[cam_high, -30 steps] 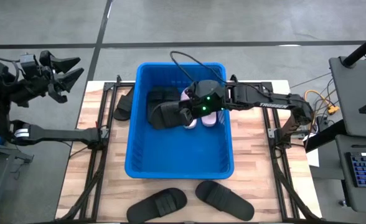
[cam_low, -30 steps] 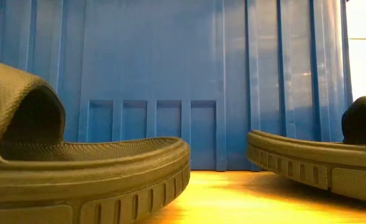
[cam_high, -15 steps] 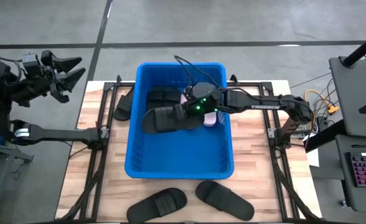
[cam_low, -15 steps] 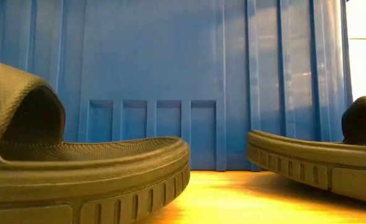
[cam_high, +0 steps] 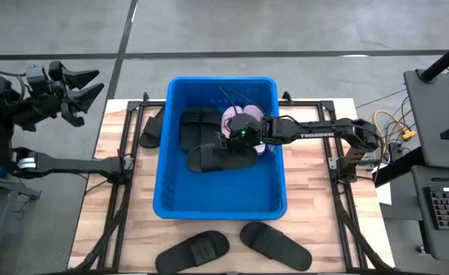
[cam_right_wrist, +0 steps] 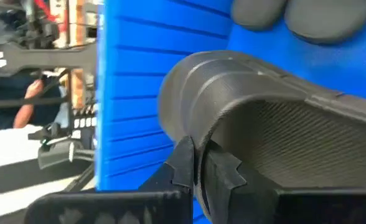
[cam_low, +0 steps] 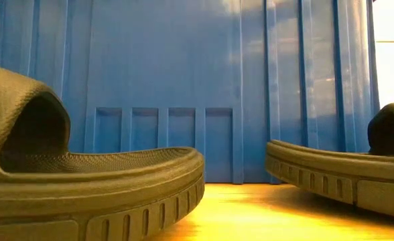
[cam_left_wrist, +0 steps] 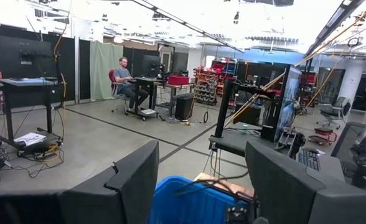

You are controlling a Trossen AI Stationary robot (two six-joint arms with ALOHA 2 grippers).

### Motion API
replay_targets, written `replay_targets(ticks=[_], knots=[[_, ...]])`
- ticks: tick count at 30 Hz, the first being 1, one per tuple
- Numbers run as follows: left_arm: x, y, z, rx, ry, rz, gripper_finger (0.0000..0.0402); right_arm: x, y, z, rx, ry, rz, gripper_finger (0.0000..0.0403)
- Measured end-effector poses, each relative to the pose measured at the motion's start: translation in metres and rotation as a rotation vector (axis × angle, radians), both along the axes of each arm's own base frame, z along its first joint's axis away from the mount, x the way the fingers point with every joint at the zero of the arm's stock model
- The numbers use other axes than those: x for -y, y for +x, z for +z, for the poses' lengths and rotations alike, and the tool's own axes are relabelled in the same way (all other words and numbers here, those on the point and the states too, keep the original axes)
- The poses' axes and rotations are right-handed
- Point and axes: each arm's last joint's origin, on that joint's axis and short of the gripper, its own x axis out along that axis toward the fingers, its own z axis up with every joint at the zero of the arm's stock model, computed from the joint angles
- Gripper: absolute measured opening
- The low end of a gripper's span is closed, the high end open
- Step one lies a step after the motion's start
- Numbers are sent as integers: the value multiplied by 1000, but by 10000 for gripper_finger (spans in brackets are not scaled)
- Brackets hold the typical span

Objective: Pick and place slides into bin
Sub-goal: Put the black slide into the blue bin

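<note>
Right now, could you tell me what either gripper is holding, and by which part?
The right gripper pinches a black slide by its strap edge, inside the bin. The left gripper holds nothing.

Bright overhead light, blurred close-ups

Dark, slim right arm (cam_high: pixel 316 135) with white lettering (green light at the wrist); black cables.

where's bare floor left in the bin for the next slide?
The near half of the bin floor is bare, bordered by the near wall and both side walls. The far half is crowded: black slides, two pink slides, and the right gripper shut on a black slide just ahead of them.
</note>
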Motion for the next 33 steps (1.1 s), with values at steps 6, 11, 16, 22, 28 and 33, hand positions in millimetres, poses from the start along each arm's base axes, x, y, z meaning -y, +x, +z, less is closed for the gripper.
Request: replay_targets(ticks=[6, 11, 16, 22, 28, 33], knots=[[0, -2, 0, 3, 2, 0, 225, 1, 9, -24, 11, 73, -32, 11], [1, -2, 0, 4, 2, 0, 225, 2, 20, -44, 6, 114, -35, 11], [1, -4, 0, 9, 3, 0, 225, 2, 27, -66, -54, 151, -27, 11], [2, -6, 0, 14, 5, 0, 225, 4, 31, -86, -101, 171, -24, 11], [2, -7, 0, 17, 5, 0, 225, 7, 37, -104, -121, 176, -24, 11], [2, -7, 0, 17, 5, 0, 225, 15, 37, -111, -125, 168, -46, 11]])
